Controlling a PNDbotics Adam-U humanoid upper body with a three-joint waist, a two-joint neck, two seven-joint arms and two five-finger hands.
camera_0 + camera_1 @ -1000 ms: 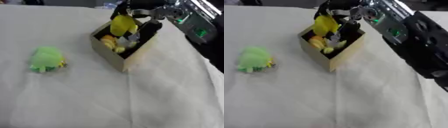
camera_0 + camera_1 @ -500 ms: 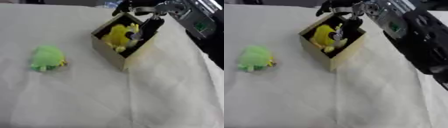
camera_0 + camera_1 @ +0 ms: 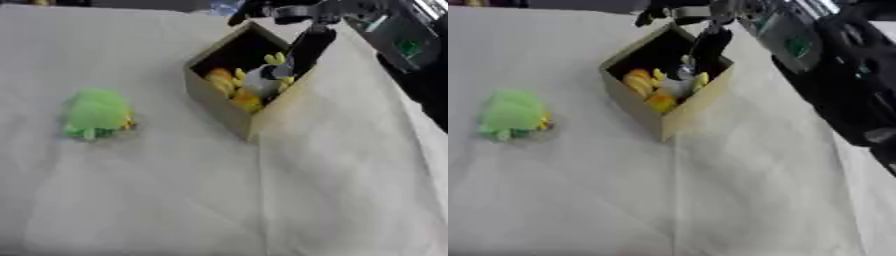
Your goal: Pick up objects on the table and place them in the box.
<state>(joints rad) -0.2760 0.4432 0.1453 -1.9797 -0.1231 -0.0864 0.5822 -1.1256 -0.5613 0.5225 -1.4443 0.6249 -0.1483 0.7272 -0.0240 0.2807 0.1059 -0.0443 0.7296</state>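
A tan cardboard box [image 3: 220, 104] stands at the back centre of the white cloth. Inside it lie yellow, orange and white toys [image 3: 254, 86]. My right hand [image 3: 297, 11] hovers over the box's far rim, open, with fingers spread and one dark finger [image 3: 308, 46] reaching down inside the box beside the toys. It holds nothing. A green plush toy [image 3: 96, 114] with small yellow bits lies alone on the cloth to the left of the box. My left hand does not show.
My right arm [image 3: 824, 60], black with a green light, fills the upper right corner. The white cloth [image 3: 175, 200] spreads in front of the box and round the green plush.
A second ago my right hand held a yellow toy above the box. It let go and the toy fell in; the toy now lies among the others.
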